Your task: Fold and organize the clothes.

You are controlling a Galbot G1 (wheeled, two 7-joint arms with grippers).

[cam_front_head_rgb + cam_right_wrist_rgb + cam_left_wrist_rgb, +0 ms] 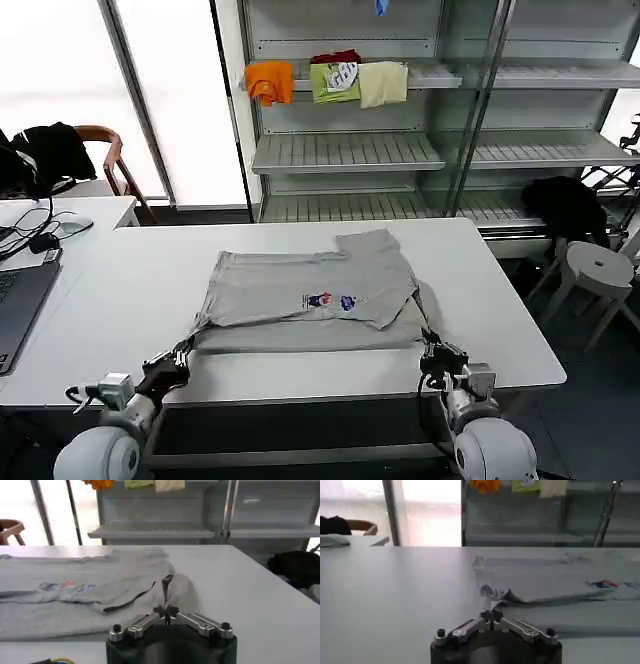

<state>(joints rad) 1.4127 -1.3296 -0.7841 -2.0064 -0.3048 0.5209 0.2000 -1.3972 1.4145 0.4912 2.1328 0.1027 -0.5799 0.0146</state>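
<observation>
While both jaws pinch near corners of the light grey short-sleeved T-shirt [310,290], left gripper [183,352], right gripper [432,352]: pull evenly, keep hem taut over white desk [130,300].

T-shirt [300,295]: soft matt grey cloth, slightly wrinkled. Table [500,330]: smooth white top, faint sheen, probably laminate. Shelving [345,150]: grey metal, slatted. Left gripper [491,616], right gripper [167,613]: bare-metal fingers, black housing.

The T-shirt [310,295] lies mid-table [500,330], shelves [345,150] behind it. The left hand [183,354] touches its near left corner, the right hand [432,352] its near right corner.
</observation>
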